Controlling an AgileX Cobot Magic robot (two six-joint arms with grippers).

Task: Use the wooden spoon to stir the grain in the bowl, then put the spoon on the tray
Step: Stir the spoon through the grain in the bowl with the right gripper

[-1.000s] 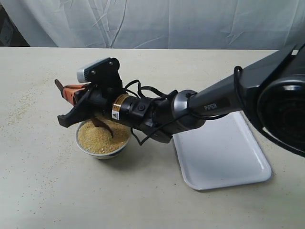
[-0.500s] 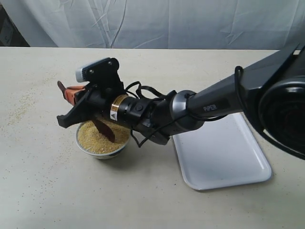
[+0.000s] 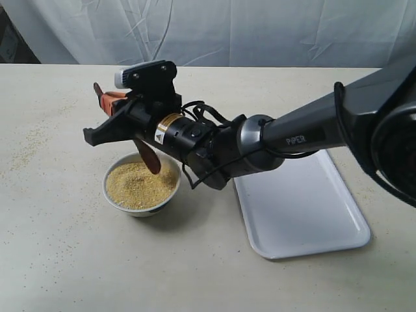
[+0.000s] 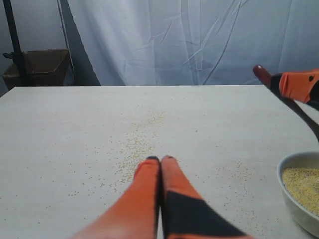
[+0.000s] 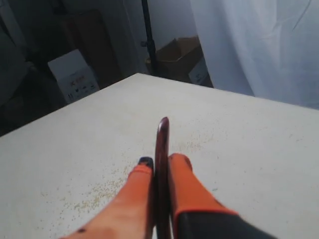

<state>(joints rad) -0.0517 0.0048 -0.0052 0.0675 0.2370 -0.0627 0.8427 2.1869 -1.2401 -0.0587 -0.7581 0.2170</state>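
Note:
The white bowl [image 3: 110, 195] holds yellow grain [image 3: 138, 185] left of the middle of the table. My right gripper [image 3: 108, 101] reaches across from the right and is shut on the handle of the dark wooden spoon [image 3: 148, 158]. The spoon's oval end hangs just above the grain at the bowl's back rim. In the right wrist view the spoon handle [image 5: 162, 137] sticks out past the closed fingertips of the right gripper [image 5: 162, 161]. The white tray [image 3: 305, 208] lies to the right of the bowl. My left gripper [image 4: 160, 160] is shut on nothing, high over the table, with the bowl [image 4: 294, 201] beside it.
Spilled grains [image 3: 26, 146] are scattered on the table left of the bowl and ahead of the left gripper [image 4: 137, 147]. A white curtain hangs behind the table. The right arm [image 3: 292, 140] crosses above the tray's far left corner.
The right gripper has risen and shifted slightly right. The spoon's oval end has come up out of the grain and now hangs above it.

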